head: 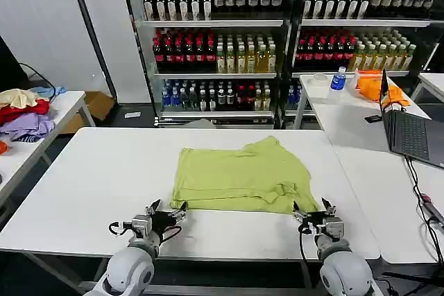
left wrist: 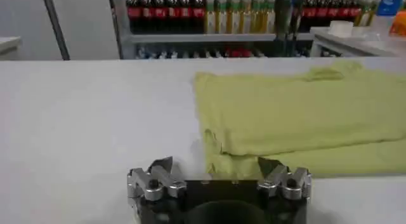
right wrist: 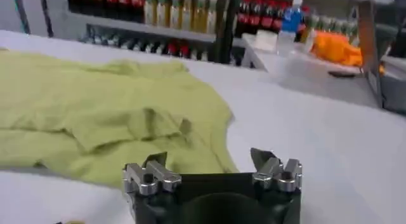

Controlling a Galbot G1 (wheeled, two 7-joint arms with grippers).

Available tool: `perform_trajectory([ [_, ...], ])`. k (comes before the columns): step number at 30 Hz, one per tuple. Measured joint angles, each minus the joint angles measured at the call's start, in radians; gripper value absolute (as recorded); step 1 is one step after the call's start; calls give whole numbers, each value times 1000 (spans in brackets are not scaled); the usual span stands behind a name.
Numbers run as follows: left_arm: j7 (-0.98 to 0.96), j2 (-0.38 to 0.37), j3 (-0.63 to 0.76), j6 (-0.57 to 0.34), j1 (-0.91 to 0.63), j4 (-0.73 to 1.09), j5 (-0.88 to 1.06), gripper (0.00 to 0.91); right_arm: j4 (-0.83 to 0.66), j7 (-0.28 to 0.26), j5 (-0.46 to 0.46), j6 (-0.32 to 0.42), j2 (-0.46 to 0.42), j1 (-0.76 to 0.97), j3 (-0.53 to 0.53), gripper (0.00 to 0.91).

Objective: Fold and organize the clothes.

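Partly folded: one lime T-shirt [head: 239, 177] lies mid-surface, with both grippers waiting at its near edge.

The shirt lies in the middle of the white surface [head: 83, 178], its sleeves seemingly turned in and its near hem doubled over into a rough rectangle, though the near right corner is rumpled; I judge the first folds made, and at least one more fold and the tidying left to do. The left gripper [head: 166, 211] sits just off the shirt's near left corner, its fingers apart and empty. The right gripper [head: 310, 210] sits at the near right corner, its fingers likewise spread and holding nothing. Count: one T-shirt, two grippers, one pile of other garments [head: 24, 112] on a side table to the left, one laptop [head: 409, 129] to the right.
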Motion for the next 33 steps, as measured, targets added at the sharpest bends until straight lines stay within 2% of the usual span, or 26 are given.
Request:
perform_trajectory([
  [21, 34, 12, 8, 1, 16, -6, -35, 20, 25, -30, -11, -5, -13, -39, -2, 0],
  [33, 21, 36, -39, 10, 161, -156, -35, 20, 165, -39, -37, -12, -26, -184, 48, 0],
])
